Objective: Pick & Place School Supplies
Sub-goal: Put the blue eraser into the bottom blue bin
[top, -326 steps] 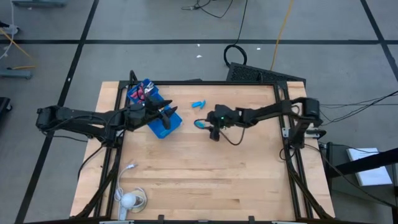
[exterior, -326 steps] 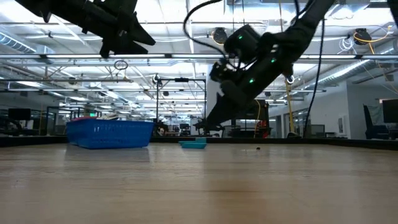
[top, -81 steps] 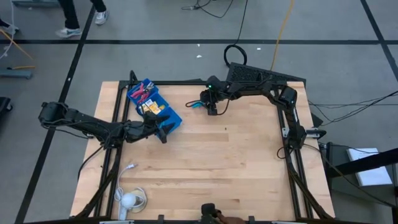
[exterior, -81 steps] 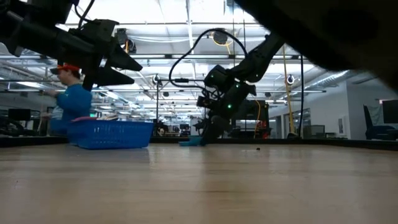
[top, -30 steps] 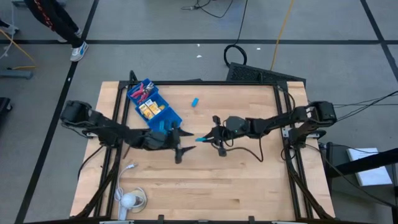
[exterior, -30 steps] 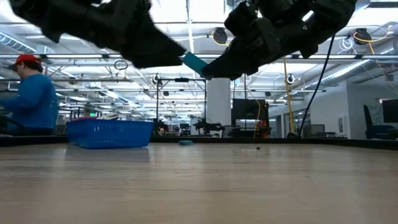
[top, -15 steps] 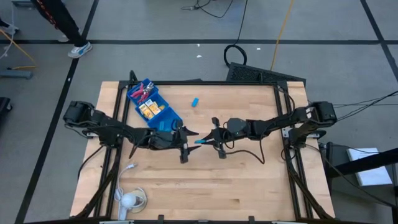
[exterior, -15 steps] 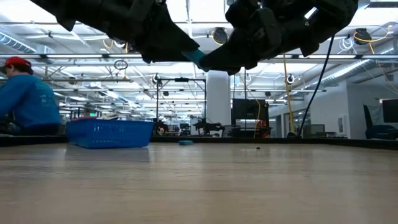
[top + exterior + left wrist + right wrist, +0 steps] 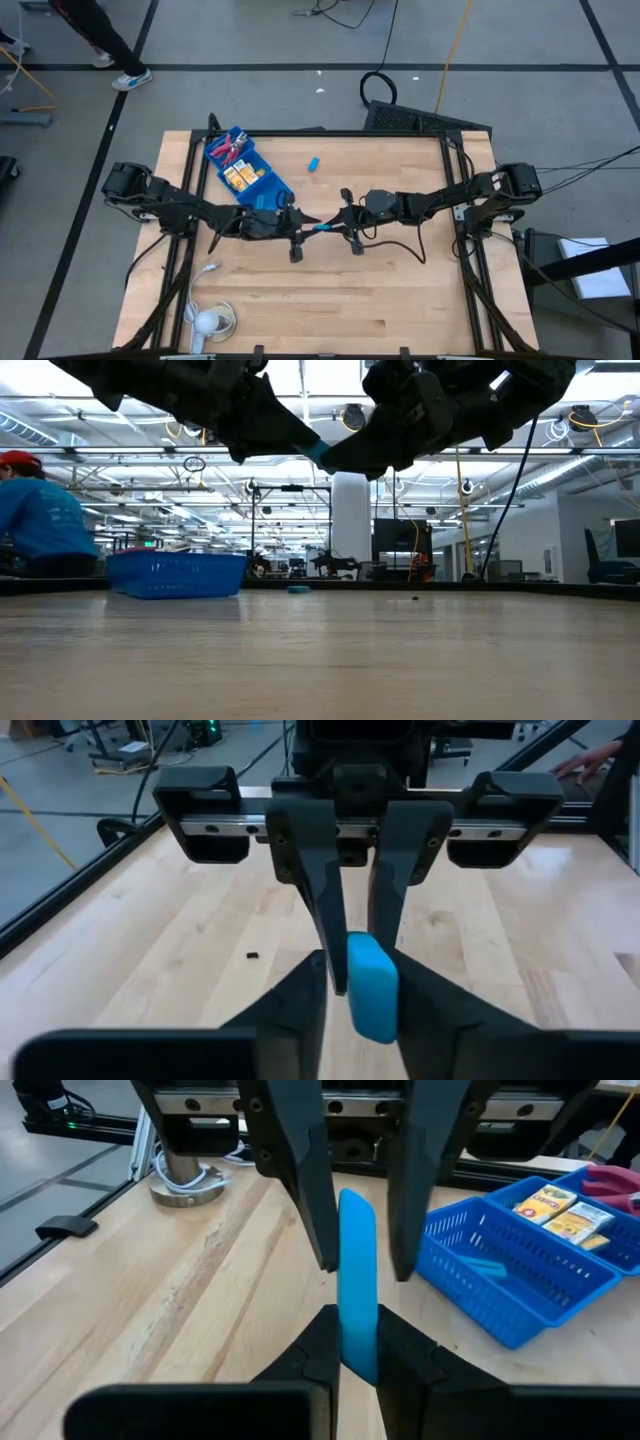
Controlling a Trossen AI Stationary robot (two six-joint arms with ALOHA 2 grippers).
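Left gripper closed in since half-second back: my right gripper (image 9: 333, 227) clamped on light-blue piece (image 9: 322, 227) mid-table, left gripper (image 9: 300, 226) spread around it. Tray (image 9: 268, 192) part-filled; second blue piece (image 9: 313, 163) left.

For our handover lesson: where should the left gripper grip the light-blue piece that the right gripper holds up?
Grip the free end of the light-blue piece, on its two broad flat faces, coming head-on from opposite the right gripper, which clamps the other end. The thin slab stands edge-on between the left gripper's open fingers, probably lined up well.
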